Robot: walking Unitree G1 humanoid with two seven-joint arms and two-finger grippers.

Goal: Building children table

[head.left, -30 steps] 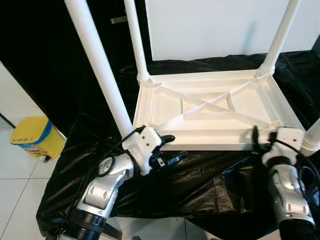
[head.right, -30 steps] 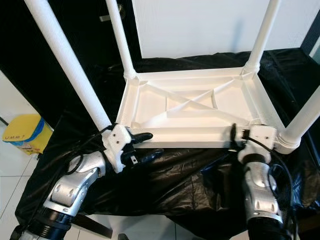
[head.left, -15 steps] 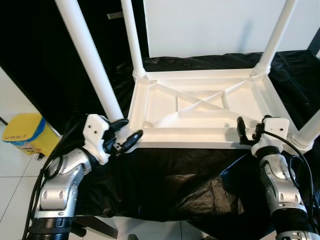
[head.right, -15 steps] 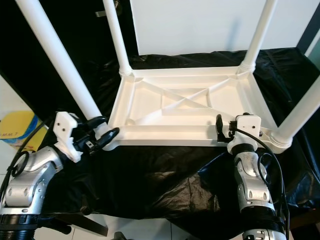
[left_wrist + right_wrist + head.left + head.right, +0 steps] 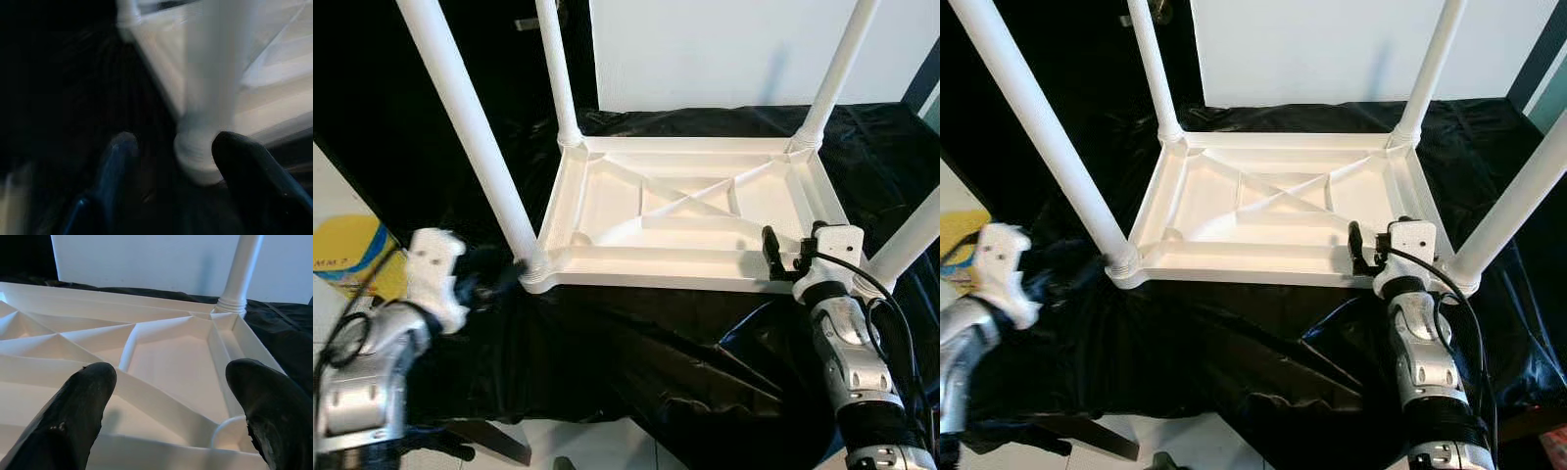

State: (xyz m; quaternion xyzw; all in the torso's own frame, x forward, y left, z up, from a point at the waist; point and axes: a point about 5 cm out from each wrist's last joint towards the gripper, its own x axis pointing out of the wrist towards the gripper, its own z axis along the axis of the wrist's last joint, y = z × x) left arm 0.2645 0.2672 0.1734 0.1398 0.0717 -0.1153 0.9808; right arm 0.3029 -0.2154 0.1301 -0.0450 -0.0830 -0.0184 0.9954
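The white plastic children's table lies upside down, its ribbed underside [image 5: 656, 262] facing up on black sheeting. All its legs stand upright, among them the front-left leg [image 5: 475, 147] and the front-right leg [image 5: 915, 235]. My left gripper [image 5: 494, 281] is blurred, just left of the front-left leg's base [image 5: 198, 152]. It is open with nothing in it [image 5: 176, 142]. My right gripper [image 5: 785, 257] hovers open over the front rim near the front-right corner, and its black fingers [image 5: 93, 382] frame the ribs and the back-right leg [image 5: 242, 269].
Black plastic sheeting [image 5: 656, 343] covers the work surface and hangs over its front edge. A yellow bin [image 5: 347, 257] stands on the white tiled floor to the left. A white panel [image 5: 724, 49] rises behind the table.
My left gripper has pulled back leftward, from in front of the front-left leg's base to its left side. The right gripper has stayed at the front rim. The camera has shifted.
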